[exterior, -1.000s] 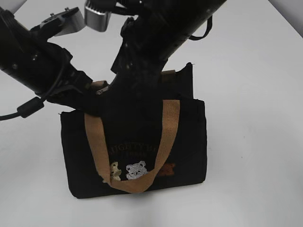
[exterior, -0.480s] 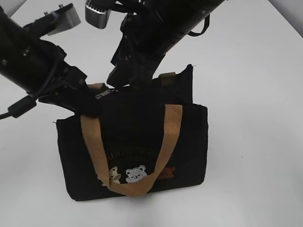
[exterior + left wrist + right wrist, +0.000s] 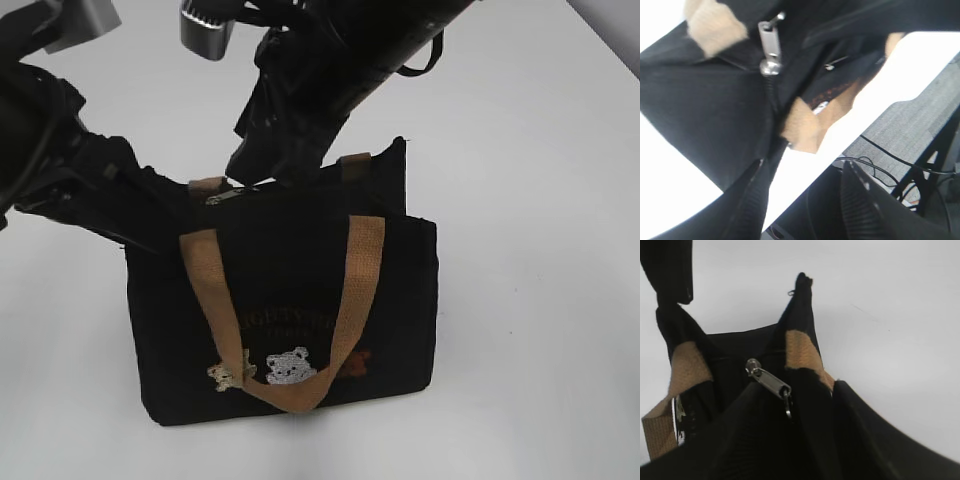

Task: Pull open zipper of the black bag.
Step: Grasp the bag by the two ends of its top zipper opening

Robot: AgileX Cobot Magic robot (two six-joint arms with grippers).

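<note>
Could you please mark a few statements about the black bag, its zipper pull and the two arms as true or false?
1. The black bag stands upright on the white table. True.
2. The silver zipper pull is clamped between a gripper's jaws. False: in both wrist views it hangs free, with nothing closed on it.
3. A tan handle loops down over the front of the bag. True.
4. The bear patches sit along the bag's top edge. False: they are near the bottom of the front panel.
5. The right arm is far off from the bag. False: it reaches down to the bag's top edge beside the pull.
</note>
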